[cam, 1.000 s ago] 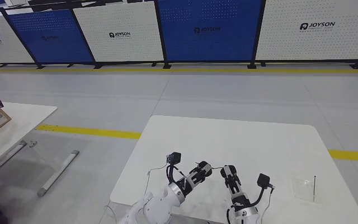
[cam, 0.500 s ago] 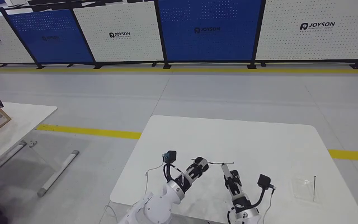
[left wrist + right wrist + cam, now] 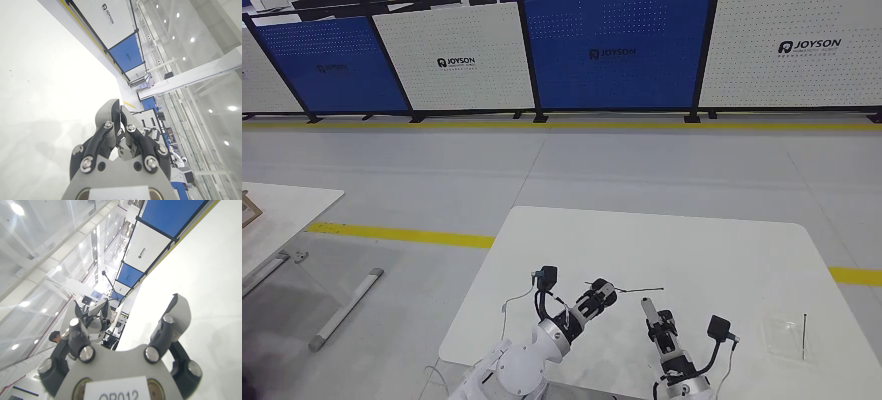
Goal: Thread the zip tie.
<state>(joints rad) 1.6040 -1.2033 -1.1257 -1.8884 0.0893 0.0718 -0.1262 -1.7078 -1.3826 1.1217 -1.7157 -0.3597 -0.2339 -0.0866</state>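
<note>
Two claws: the left claw (image 3: 606, 292) is pinched shut on the zip tie (image 3: 637, 291); the right claw (image 3: 647, 304) is spread wide and holds nothing.
Left claw: it hangs over the near part of the table (image 3: 692, 240), with the tie squeezed between its tips.
Right claw: it sits near the tie's loose end but does not touch it.
Zip tie: thin and black, up in the air. The long part sticks out of the left claw toward the right claw. It bends at a small knob just outside the left claw, and I see no loop.
Table: white. A see-through tray (image 3: 782, 335) lies by the right edge, well apart from both claws. A thin black stick (image 3: 804, 330) lies just beside it, maybe another tie.
What changed: a second ago the two claws were close together, tips almost meeting. Now the right claw has pulled back toward the robot, and the tie shows plainly, held by the left claw alone.
What it means: I think the threading is done. The right claw will likely keep backing away. The bendy strip could wobble or slip.
</note>
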